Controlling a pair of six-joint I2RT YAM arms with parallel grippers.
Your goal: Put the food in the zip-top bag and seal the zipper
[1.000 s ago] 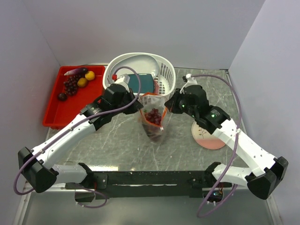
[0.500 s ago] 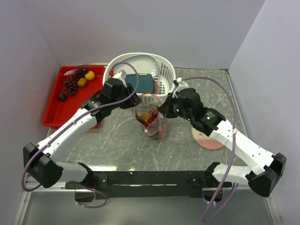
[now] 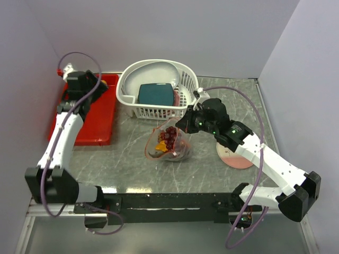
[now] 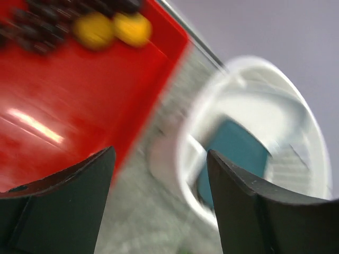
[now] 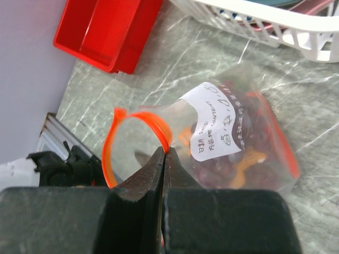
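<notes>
From above, one zip-top bag (image 3: 168,145) holding one grape bunch (image 3: 169,135) and one carrot (image 3: 160,144) hangs above the bench (image 3: 122,159) from the tip of the right pincer (image 3: 183,125), one white basket (image 3: 159,111) beyond; in the left wrist view the left pincer (image 4: 159,159) is spread, empty, two yellow fruits (image 4: 94,30) ahead-left in a red tray (image 4: 63,106); in the right wrist view the pincer is pressed together, pinching the zipper (image 5: 117,114).

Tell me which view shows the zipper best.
Right wrist: the zipper is close, an open orange loop pinched in the shut right gripper. The top view shows it small and faint on the bag; the left wrist view misses it.
</notes>
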